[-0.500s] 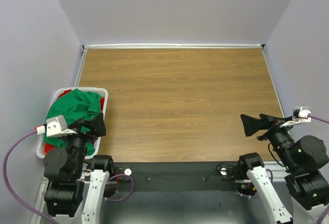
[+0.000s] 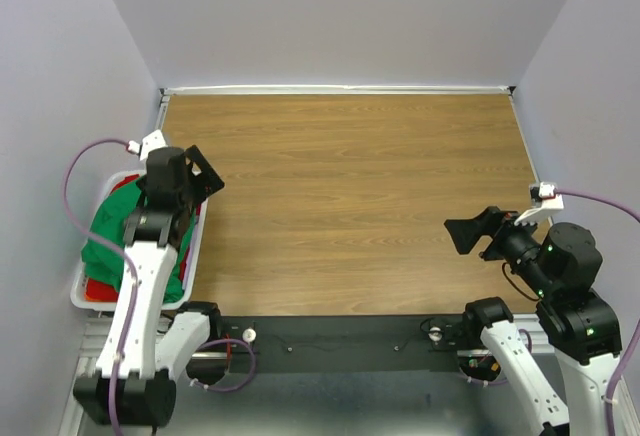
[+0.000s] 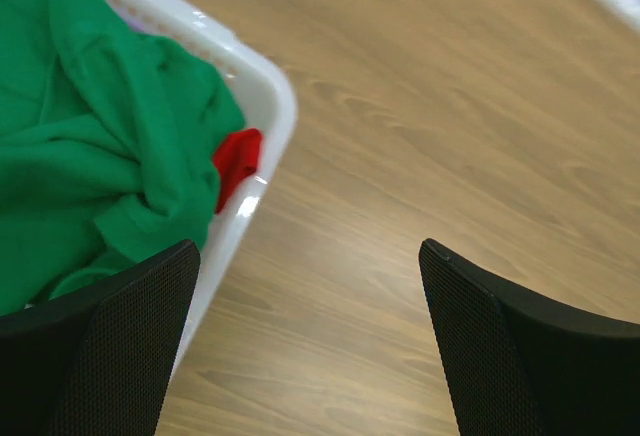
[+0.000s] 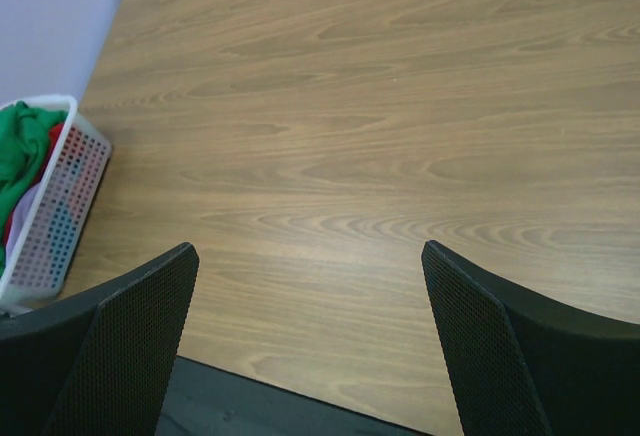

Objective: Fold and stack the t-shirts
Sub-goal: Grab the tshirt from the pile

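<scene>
Gleaming wood table (image 2: 350, 206), lilac walls (image 2: 330, 16); left gripper (image 3: 307, 246), right gripper (image 4: 308, 248) agape; green t-shirt (image 3: 80, 156), perhaps red cloth (image 3: 238, 161), in basket (image 3: 270, 106).

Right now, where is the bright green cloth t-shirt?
Top view, far left: the green t-shirt lies heaped in the white slatted plastic basket, over red cloth, with the open left gripper near the basket's far corner.
</scene>
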